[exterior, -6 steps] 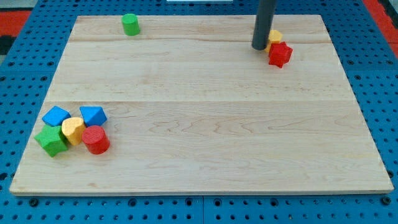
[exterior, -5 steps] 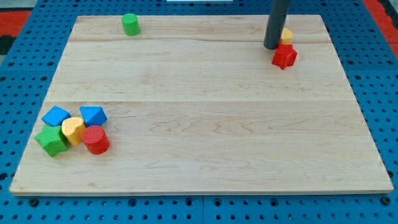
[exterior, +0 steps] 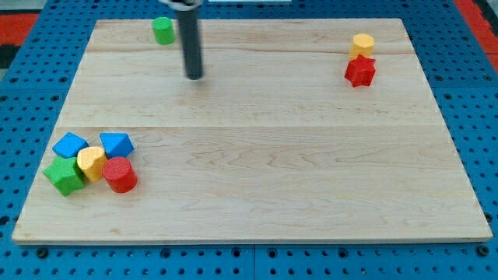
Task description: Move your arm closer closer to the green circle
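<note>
The green circle (exterior: 163,30), a short green cylinder, stands near the board's top edge at the view's upper left. My tip (exterior: 194,76) rests on the wooden board (exterior: 257,148), a little below and to the right of the green circle, apart from it. The dark rod rises from the tip towards the view's top.
A yellow block (exterior: 362,44) and a red star-like block (exterior: 360,71) sit together at the upper right. At the lower left cluster two blue blocks (exterior: 70,145) (exterior: 116,144), a green block (exterior: 64,176), a yellow block (exterior: 91,162) and a red cylinder (exterior: 120,174).
My tip has moved far left, from beside the yellow and red blocks at the upper right to near the green circle. The yellow and red blocks were nudged slightly right.
</note>
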Controlling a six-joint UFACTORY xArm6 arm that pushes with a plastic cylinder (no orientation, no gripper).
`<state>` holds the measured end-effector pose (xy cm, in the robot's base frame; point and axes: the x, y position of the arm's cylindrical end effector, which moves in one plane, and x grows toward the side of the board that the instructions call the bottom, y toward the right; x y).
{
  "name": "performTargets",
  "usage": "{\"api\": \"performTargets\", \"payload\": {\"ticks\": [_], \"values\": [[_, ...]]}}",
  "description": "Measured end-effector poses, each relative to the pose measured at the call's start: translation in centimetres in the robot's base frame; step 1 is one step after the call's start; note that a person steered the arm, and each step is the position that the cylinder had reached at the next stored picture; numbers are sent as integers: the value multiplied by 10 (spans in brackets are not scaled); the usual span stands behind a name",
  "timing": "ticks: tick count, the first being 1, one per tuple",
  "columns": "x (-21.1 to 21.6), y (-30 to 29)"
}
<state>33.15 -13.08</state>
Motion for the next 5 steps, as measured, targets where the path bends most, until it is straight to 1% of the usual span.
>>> {"api": "performTargets", "payload": {"ticks": [1,2,3,4,5], "values": [[-18,-61],[-58,-83],[-106,-83],[-125,-46],[-118,-6]]}}
